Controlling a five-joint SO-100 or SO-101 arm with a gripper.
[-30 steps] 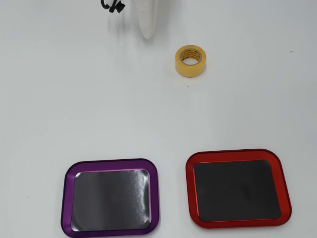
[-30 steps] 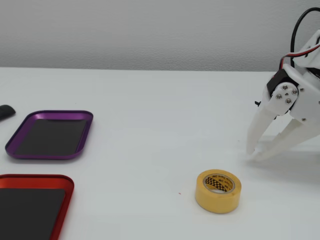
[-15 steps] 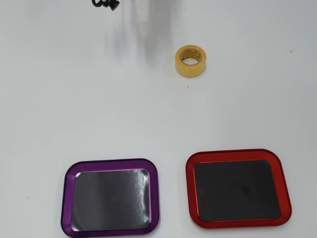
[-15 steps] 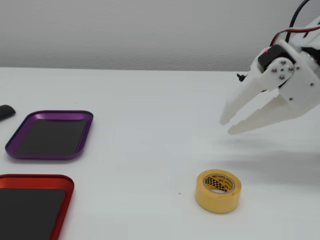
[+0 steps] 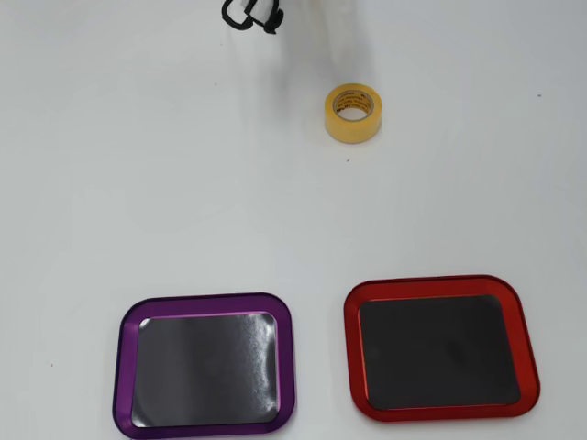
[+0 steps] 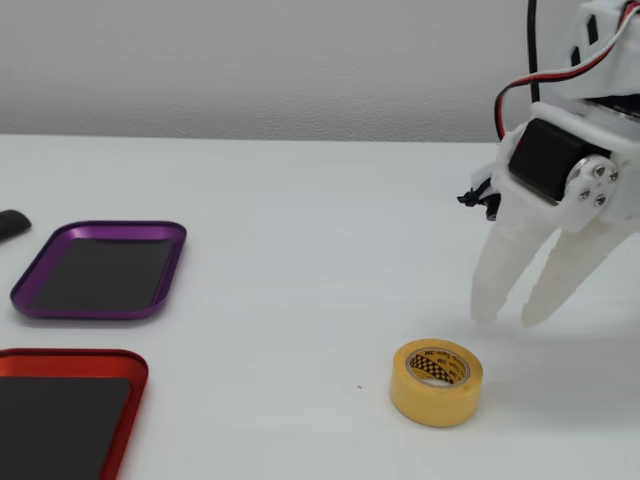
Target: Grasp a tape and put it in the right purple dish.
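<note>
The tape (image 6: 436,381) is a small yellow-orange roll lying flat on the white table, its printed core facing up; it also shows in the overhead view (image 5: 352,113). My gripper (image 6: 508,318) has pale white fingers (image 6: 497,270) pointing down, slightly apart and empty, just behind and to the right of the tape in the fixed view, not touching it. The purple dish (image 6: 110,229) is empty at the left of the fixed view and at the lower left of the overhead view (image 5: 127,367). In the overhead view only a black part of the arm (image 5: 252,14) shows clearly.
A red-rimmed tray (image 5: 350,357) lies beside the purple one, also empty; in the fixed view (image 6: 75,356) it is at the lower left. A small dark object (image 6: 10,224) sits at the left edge. The arm's motor and cables (image 6: 555,160) stand at the right.
</note>
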